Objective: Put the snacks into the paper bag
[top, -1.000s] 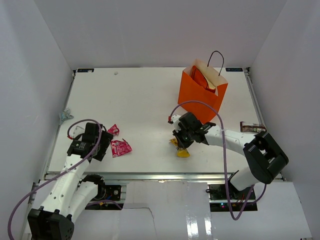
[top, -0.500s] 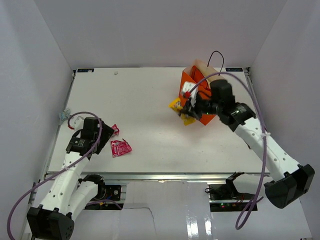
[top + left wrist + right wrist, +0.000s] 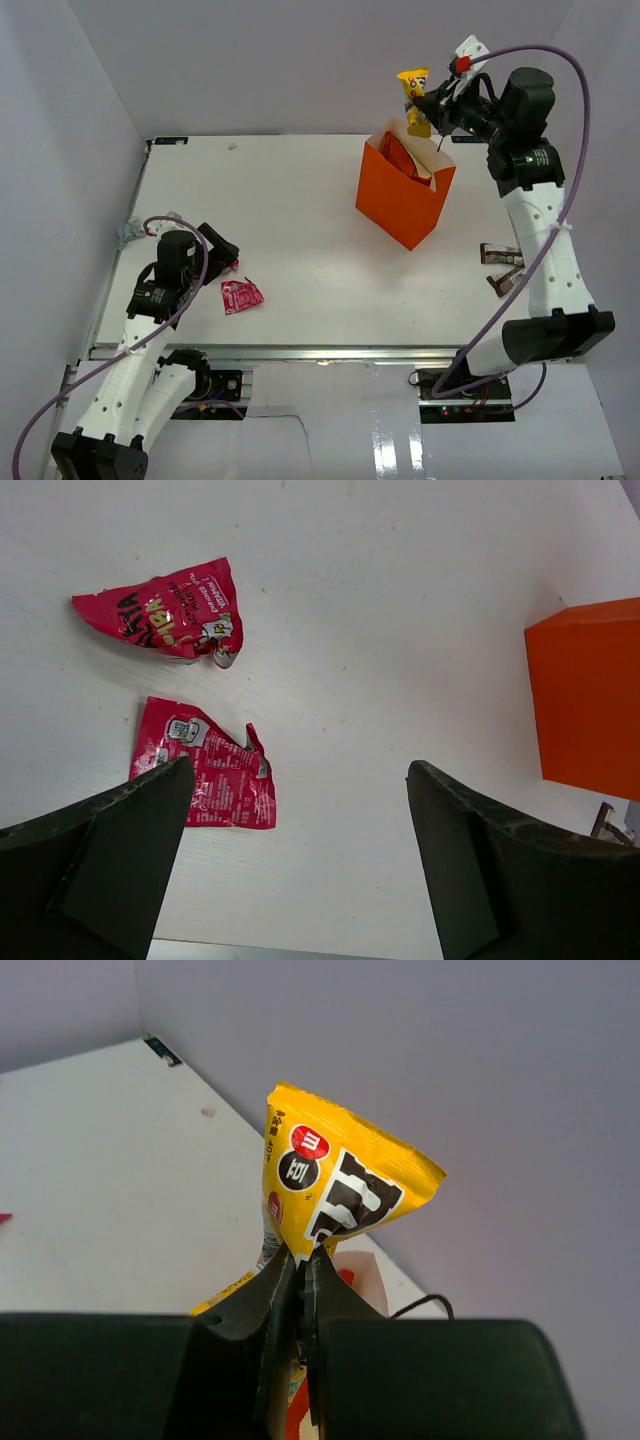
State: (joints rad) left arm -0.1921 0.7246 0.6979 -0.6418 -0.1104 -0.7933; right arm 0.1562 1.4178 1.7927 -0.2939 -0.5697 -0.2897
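While the right gripper [image 3: 432, 106], closed tight, holds the yellow candy wrapper [image 3: 413, 96] upright, the open paper bag [image 3: 395, 205] stands below it, seemingly almost directly underneath.

Letter "m" on yellow wrapper [image 3: 345, 1185]

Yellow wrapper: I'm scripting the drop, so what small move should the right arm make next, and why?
Probably lower it a little toward the open mouth of the paper bag. The right gripper is shut on the yellow wrapper, high above its rim, so releasing from here might miss.
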